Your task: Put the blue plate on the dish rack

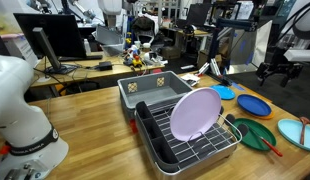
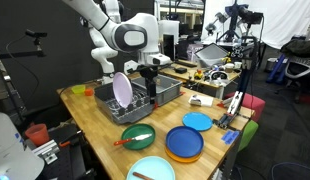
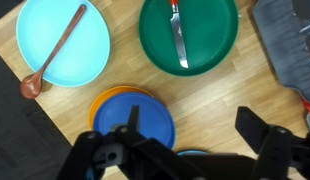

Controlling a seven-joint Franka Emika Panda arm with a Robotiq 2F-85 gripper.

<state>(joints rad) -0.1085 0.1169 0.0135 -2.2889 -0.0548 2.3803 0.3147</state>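
Observation:
The blue plate lies flat on an orange plate on the wooden table, to the side of the dish rack. It also shows in the other exterior view and in the wrist view. The wire dish rack holds a lavender plate standing upright. My gripper hangs well above the table near the plates; it also shows in an exterior view. In the wrist view its fingers are spread wide apart with nothing between them.
A green plate carries a knife. A pale sky-blue plate carries a wooden spoon. A smaller blue plate lies nearby. A grey plastic bin stands behind the rack. The table edge runs close to the plates.

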